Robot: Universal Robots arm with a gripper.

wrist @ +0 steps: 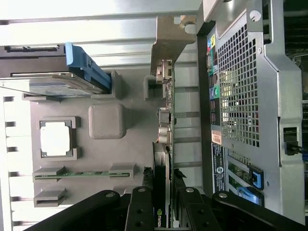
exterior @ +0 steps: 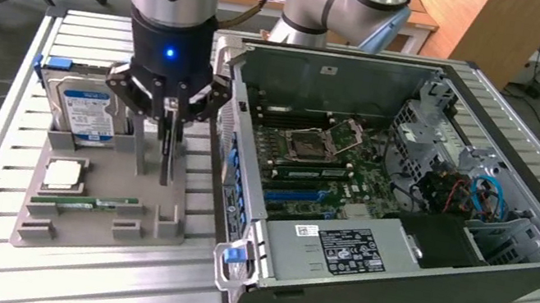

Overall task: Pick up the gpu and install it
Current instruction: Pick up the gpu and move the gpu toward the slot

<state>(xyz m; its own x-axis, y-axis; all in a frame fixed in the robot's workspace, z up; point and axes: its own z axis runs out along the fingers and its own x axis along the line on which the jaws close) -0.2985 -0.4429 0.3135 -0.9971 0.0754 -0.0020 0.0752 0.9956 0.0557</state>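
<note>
gpu (exterior: 168, 157), thin dark card, upright on edge, clamped between fingers (wrist: 140, 211)

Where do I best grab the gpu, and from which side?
Take the gpu by its upper long edge, clamping across its two flat faces, coming straight down from above. It is now held on edge in the gripper, lifted out of the grey holder, close beside the computer case.

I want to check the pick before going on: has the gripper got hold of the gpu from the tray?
Probably yes. The gripper sits over the upright gpu, its fingers seemingly closed on both faces; the hard drive stands apart.
</note>
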